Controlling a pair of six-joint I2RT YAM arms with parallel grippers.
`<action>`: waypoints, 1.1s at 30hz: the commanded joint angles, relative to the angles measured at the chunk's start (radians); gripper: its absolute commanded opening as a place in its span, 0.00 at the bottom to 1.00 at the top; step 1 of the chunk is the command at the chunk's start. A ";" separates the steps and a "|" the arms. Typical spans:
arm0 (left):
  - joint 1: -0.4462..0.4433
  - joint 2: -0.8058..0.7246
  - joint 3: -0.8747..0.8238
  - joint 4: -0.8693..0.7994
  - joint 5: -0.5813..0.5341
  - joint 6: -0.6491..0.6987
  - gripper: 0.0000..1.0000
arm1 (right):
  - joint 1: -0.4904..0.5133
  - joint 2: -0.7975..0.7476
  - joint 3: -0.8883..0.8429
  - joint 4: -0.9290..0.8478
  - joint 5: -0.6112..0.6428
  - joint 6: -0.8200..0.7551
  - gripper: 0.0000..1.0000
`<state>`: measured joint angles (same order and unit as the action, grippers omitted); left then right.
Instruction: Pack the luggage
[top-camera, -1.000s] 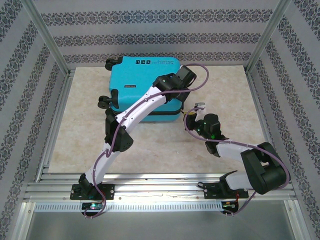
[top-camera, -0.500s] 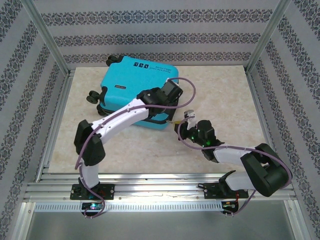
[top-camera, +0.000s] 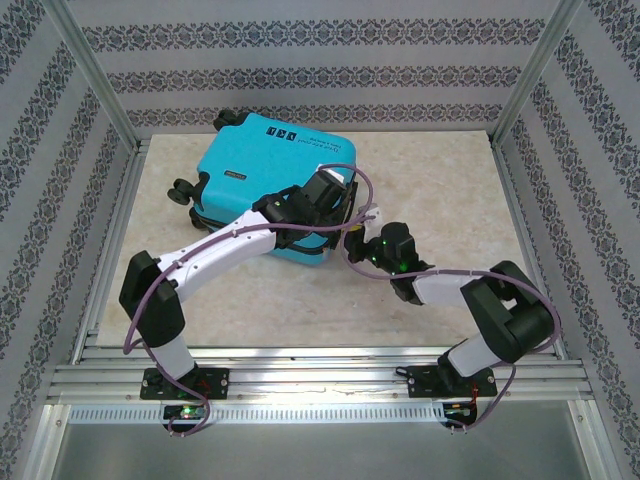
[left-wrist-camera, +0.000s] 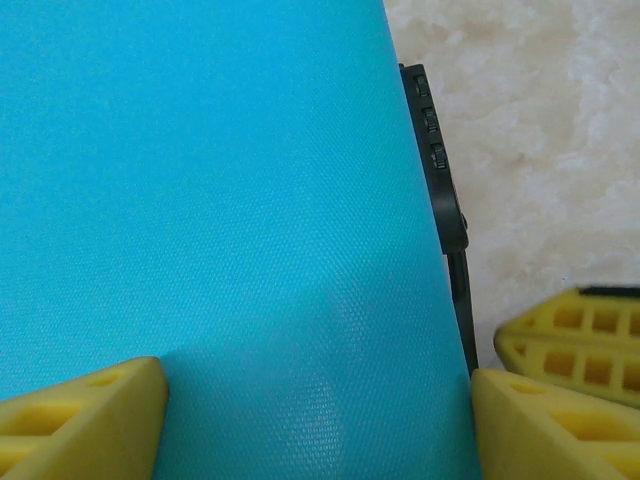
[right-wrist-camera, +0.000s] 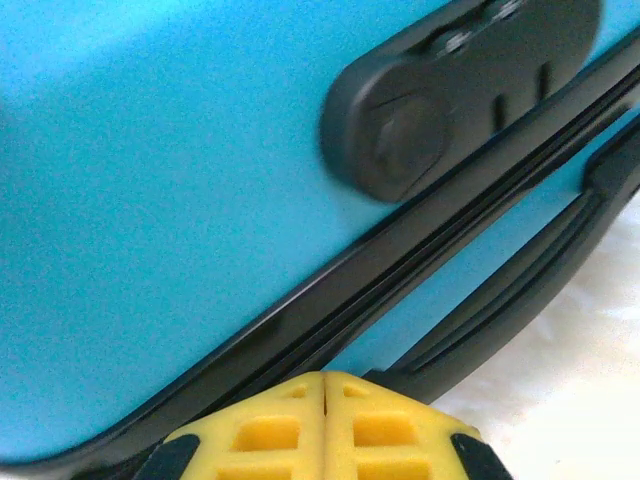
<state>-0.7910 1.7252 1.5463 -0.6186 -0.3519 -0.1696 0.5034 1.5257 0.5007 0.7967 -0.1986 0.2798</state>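
Top external. Luggage (top-camera: 250, 170) closed, flat on the marbled table (top-camera: 450, 190), wheels on the side away from both tools. Left gripper (top-camera: 340, 208) over the shell's near right corner, luggage directly beneath and ahead of it. Right gripper (top-camera: 356, 238) just beside the left gripper, pointed at the same corner from the side. Cannot tell the finger spacing of either from up here.

Left wrist. Left gripper (left-wrist-camera: 315, 400) with its yellow fingers (left-wrist-camera: 90, 415) standing well apart, clamped on the luggage's corner. Turquoise shell of the luggage (left-wrist-camera: 200, 180) between and ahead of them, close under the camera. Black lock strip (left-wrist-camera: 440, 180) along the shell's edge, ahead of the right-hand finger. Bare table (left-wrist-camera: 560, 120) beyond that edge. Yellow tip of the right gripper (left-wrist-camera: 575, 340) just outside the right-hand finger, close to the shell's edge.

Right wrist. Right gripper (right-wrist-camera: 325, 410) with fingers pressed together, nothing between them. Black zip seam (right-wrist-camera: 300, 320) of the luggage (right-wrist-camera: 150, 150) right at the fingertips; touching or a hair off, cannot tell. Black combination lock (right-wrist-camera: 450, 80) ahead and up to the right. Black handle (right-wrist-camera: 520, 280) to the right of the tips, table (right-wrist-camera: 580, 400) below it.
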 joint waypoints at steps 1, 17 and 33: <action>0.053 0.049 -0.094 -0.261 0.001 -0.077 0.76 | -0.032 0.025 0.038 0.016 0.018 -0.022 0.00; 0.059 0.067 -0.060 -0.242 0.002 -0.080 0.77 | -0.005 0.033 -0.092 0.177 -0.326 0.024 0.19; 0.059 0.063 -0.053 -0.242 0.014 -0.088 0.77 | 0.006 0.238 -0.027 0.373 -0.470 0.132 0.49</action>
<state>-0.7822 1.7214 1.5444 -0.6029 -0.3462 -0.2047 0.5014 1.7386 0.4355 1.0950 -0.6212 0.3882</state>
